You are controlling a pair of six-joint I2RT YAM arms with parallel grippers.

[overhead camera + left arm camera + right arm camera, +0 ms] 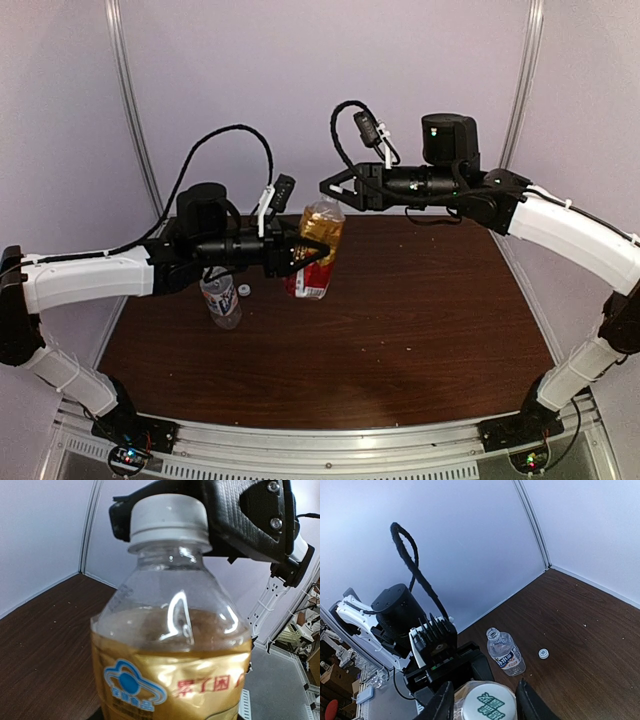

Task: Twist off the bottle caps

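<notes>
1. I see the left gripper [312, 255] clamped around the label of the amber bottle [324, 225], which is upright, left of centre over the table [420, 320].
2. The right gripper [328, 187] is pinched on that bottle's white cap [169, 512], one finger on each side.
3. The clear bottle [505, 652] stands uncapped just beside the left arm.
4. Its loose cap [543, 653] lies on the table near it, not touching.

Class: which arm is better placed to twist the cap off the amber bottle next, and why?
Right. The right gripper pinches the white cap on both sides, while the left gripper holds the amber bottle by its body, steadying it for the twist.
</notes>
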